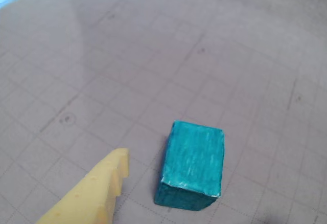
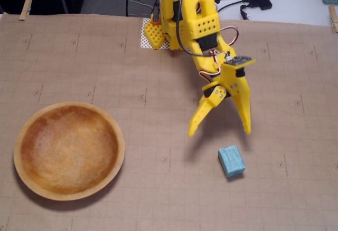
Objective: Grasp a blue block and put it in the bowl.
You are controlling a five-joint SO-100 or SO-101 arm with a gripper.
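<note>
Two yellow fingers are all I have, and right now they are spread wide with nothing between them; my gripper (image 2: 220, 133) hangs above the brown grid-printed paper (image 2: 105, 73) that covers the table, tips pointing down and toward the camera in the fixed view. The blue block (image 2: 231, 161) lies flat on the paper just past my fingertips, slightly to the right of the gap between them in that view and turned at an angle to the grid lines. In the wrist view the block (image 1: 193, 162) sits low and right of centre, with one toothed finger (image 1: 92, 191) entering from the lower left, apart from it. To do this step well, I judge I need to move forward and a little right so the block sits squarely between my fingers, rotate my wrist so the pads meet two opposite flat faces rather than its corners, then descend until the tips nearly touch the paper before closing. Its smooth, painted surface should give good grip, but a skewed pinch could twist it out. The wooden bowl (image 2: 68, 149) waits well apart, at the left of the fixed view, empty. My arm (image 2: 187, 15) reaches out from its base at the top of that view, bent downward at the wrist.
</note>
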